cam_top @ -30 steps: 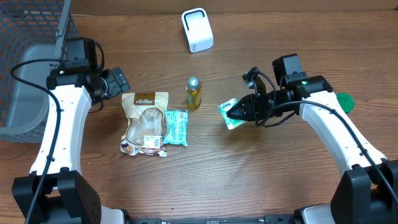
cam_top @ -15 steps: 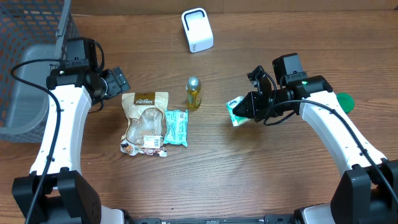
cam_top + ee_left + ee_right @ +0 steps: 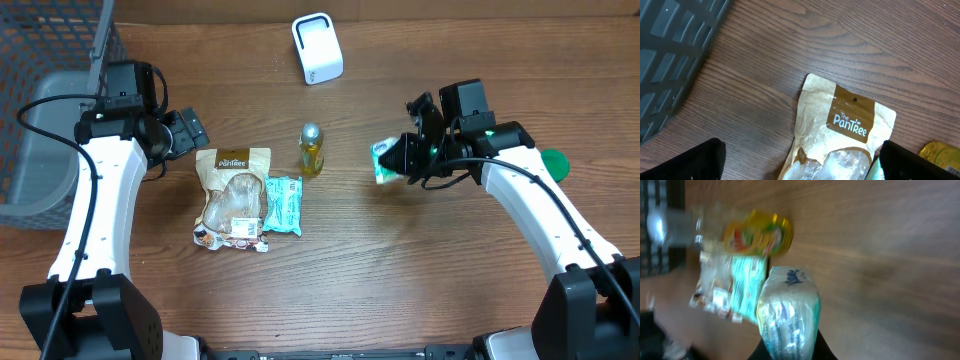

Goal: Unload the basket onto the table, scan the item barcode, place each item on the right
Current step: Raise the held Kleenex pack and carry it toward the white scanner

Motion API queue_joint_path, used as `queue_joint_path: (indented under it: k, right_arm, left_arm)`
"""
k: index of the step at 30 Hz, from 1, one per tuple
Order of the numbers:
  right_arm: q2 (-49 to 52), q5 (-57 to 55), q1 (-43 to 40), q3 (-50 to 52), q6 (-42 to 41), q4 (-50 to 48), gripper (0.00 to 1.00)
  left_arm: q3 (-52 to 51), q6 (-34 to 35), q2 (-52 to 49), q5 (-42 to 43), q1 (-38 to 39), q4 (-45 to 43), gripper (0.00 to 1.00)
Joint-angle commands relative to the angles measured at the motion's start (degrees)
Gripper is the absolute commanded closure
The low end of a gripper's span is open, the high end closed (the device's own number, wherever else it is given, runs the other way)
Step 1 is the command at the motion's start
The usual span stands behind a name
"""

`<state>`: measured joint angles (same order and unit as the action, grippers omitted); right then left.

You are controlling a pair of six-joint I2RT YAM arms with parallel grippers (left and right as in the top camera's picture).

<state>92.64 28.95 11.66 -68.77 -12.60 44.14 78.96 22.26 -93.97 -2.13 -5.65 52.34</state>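
My right gripper (image 3: 397, 160) is shut on a small white-and-teal tissue packet (image 3: 384, 161), held off the table right of centre. In the right wrist view that packet (image 3: 788, 311) sticks out from between the dark fingers (image 3: 756, 355) at the bottom edge. A white barcode scanner (image 3: 317, 48) stands at the back centre. My left gripper (image 3: 192, 130) hangs open at the left, over the top of a brown Pantree pouch (image 3: 232, 195). Its black fingertips (image 3: 695, 162) show on either side of the pouch (image 3: 840, 132), nothing between them.
A teal packet (image 3: 283, 204) lies beside the pouch, and a small yellow bottle (image 3: 311, 149) is just behind them. A grey basket (image 3: 55, 35) fills the far left. Something green (image 3: 552, 163) lies behind the right arm.
The right gripper has carried the tissue packet toward the back and slightly rightward, turning it a little. The left arm has not moved.
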Motion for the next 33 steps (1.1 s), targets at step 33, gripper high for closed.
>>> queue_joint_path:
  k: [33]
  right_arm:
    - [0.8,-16.5,-0.1,0.2,-10.1,-14.5,0.95]
  left_arm:
    - [0.7,-0.4,0.6,0.3,0.1,-0.1,0.0]
